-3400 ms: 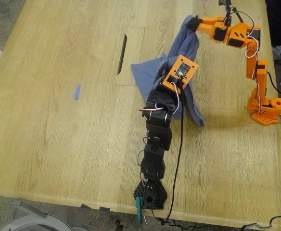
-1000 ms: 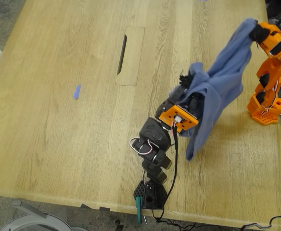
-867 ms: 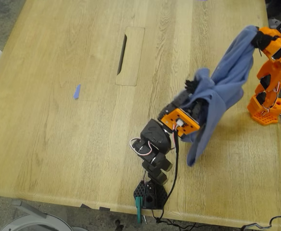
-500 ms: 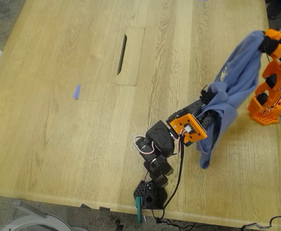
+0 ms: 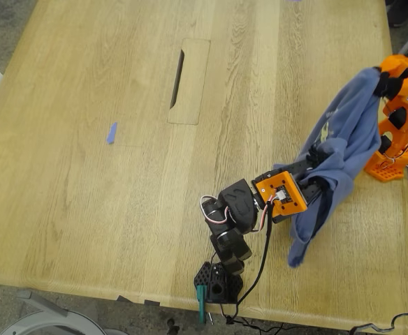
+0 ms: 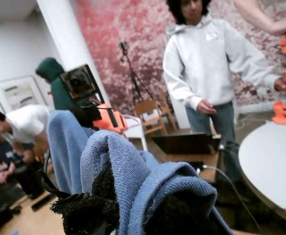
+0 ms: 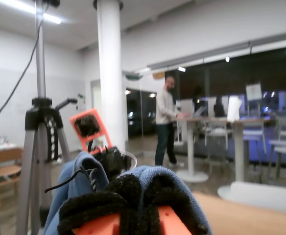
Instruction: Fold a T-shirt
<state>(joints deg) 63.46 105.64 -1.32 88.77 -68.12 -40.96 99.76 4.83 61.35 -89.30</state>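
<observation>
T-shirt [image 5: 344, 132] cloth is pinched in both closed pincers: my first pincer [image 5: 318, 155], on the black arm, has a bunched fold, and my second pincer [image 5: 384, 78], on the orange arm, holds another edge toward 1 o'clock from it. The shirt hangs between them above the table [image 5: 85, 209], at 3 o'clock in the exterior view, with a loose end drooping toward 5 o'clock.

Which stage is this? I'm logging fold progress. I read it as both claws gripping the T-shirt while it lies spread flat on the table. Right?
Not quite: it is not spread flat on the table. The exterior view shows the T-shirt held up, hanging bunched between my first claw and my second claw. Both claws do grip it.
</observation>
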